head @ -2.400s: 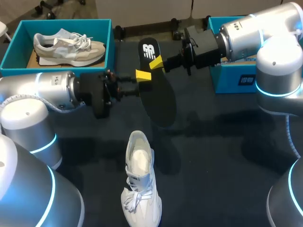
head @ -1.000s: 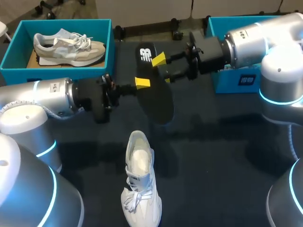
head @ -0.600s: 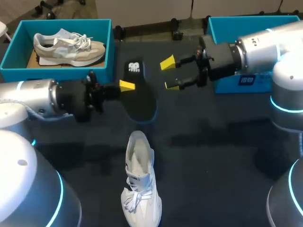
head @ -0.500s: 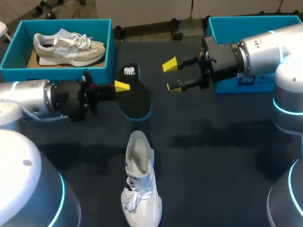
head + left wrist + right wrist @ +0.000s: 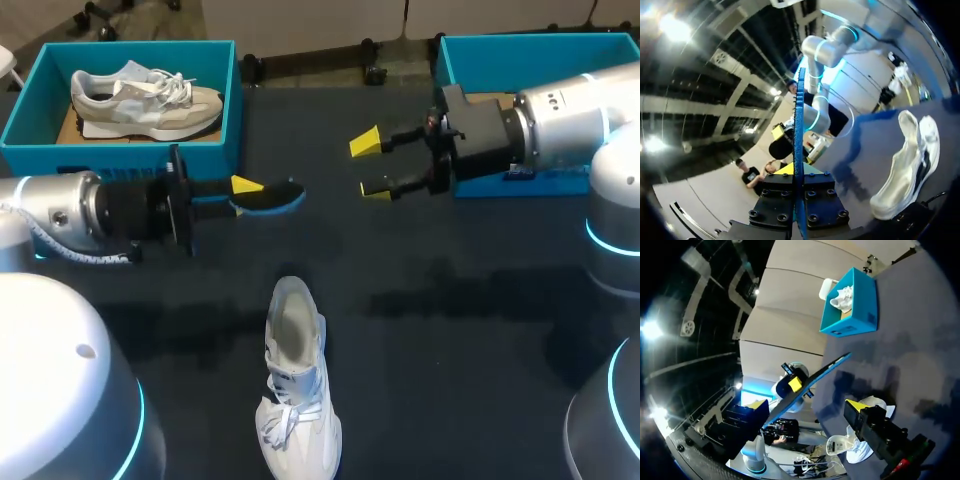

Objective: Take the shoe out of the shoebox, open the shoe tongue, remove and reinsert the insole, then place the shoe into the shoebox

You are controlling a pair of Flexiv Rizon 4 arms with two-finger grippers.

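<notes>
Pinching the insole (image 5: 272, 196) between them, the left fingers (image 5: 245, 185) are clamped on its two faces and hold it clear of the counter (image 5: 450, 330). It looks thin, light and bendy, black foam with a blue rim, so the free end ahead of those fingers may droop; a hold nearer its middle would suit best. The right fingers (image 5: 366, 142) stand apart and empty, near that free end. The white laced shoe (image 5: 295, 385) lies well apart from both.

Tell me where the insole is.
In the head view the insole sits in the left gripper, left of middle, between the left shoebox and the white shoe.
</notes>
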